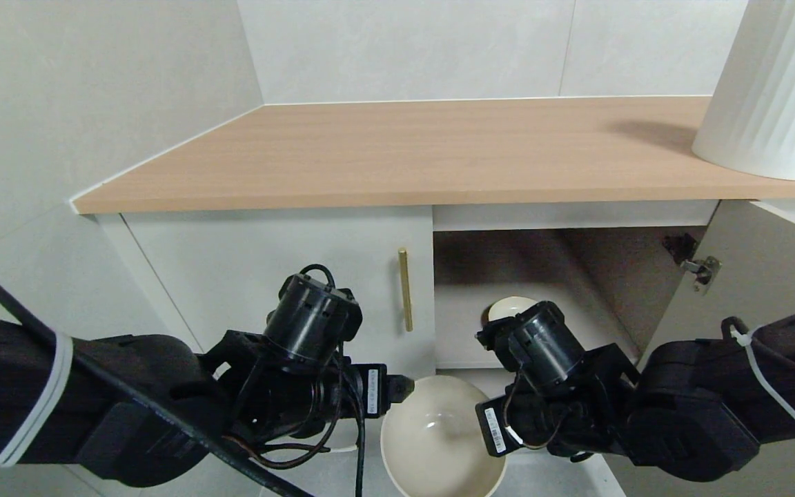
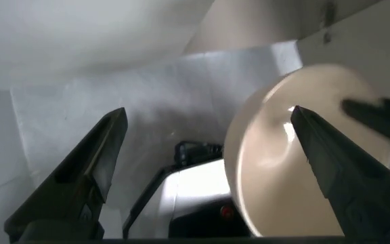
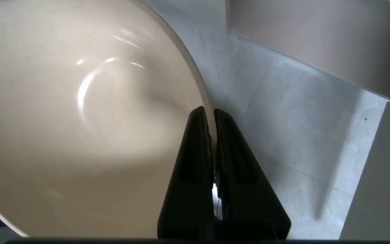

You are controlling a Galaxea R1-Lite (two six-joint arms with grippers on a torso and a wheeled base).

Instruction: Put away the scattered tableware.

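Observation:
A cream bowl (image 1: 439,435) hangs low in front of the open cabinet, tipped with its hollow facing up toward the head camera. My right gripper (image 3: 210,116) is shut on the bowl's rim (image 3: 181,61), one finger inside and one outside. From the other side my left gripper (image 2: 208,115) stands open, fingers wide apart. One of its fingers (image 2: 330,169) lies over the bowl (image 2: 276,156), and in the head view its tip (image 1: 403,388) sits at the bowl's far-left rim. A second, smaller pale bowl (image 1: 510,307) rests inside the cabinet.
The cabinet's right door (image 1: 735,290) is swung open; the left door (image 1: 266,262) is closed and has a gold handle (image 1: 405,290). Above runs a wooden countertop (image 1: 439,145) with a white ribbed vessel (image 1: 777,90) at its right end. Walls close in at the left.

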